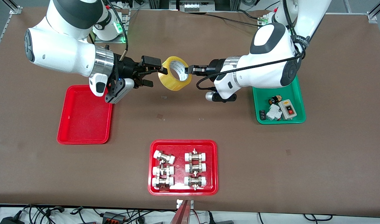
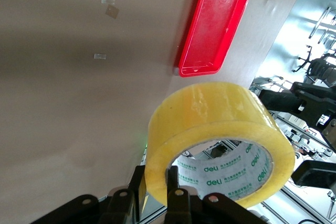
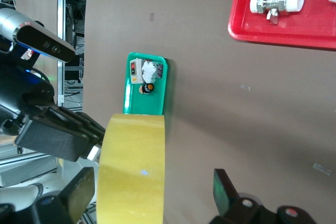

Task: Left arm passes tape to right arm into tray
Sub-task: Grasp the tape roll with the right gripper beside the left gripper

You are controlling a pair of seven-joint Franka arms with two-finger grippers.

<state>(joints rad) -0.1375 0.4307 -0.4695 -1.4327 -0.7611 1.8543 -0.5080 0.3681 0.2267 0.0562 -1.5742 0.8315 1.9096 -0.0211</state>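
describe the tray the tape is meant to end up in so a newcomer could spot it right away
Start at the brown table and go to the right arm's end, below the right gripper. There lies the plain red tray, rectangular with rounded corners and a raised rim. Unlike the red tray of white-capped metal fittings nearer the front camera and the green tray of small parts, it holds nothing.

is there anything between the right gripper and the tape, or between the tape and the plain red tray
Nothing visible. The left gripper holds the tape in the air over bare table, and the right gripper is open around the roll's other edge. The plain red tray lies toward the right arm's end of the table, with only the right arm's wrist overhanging one corner.
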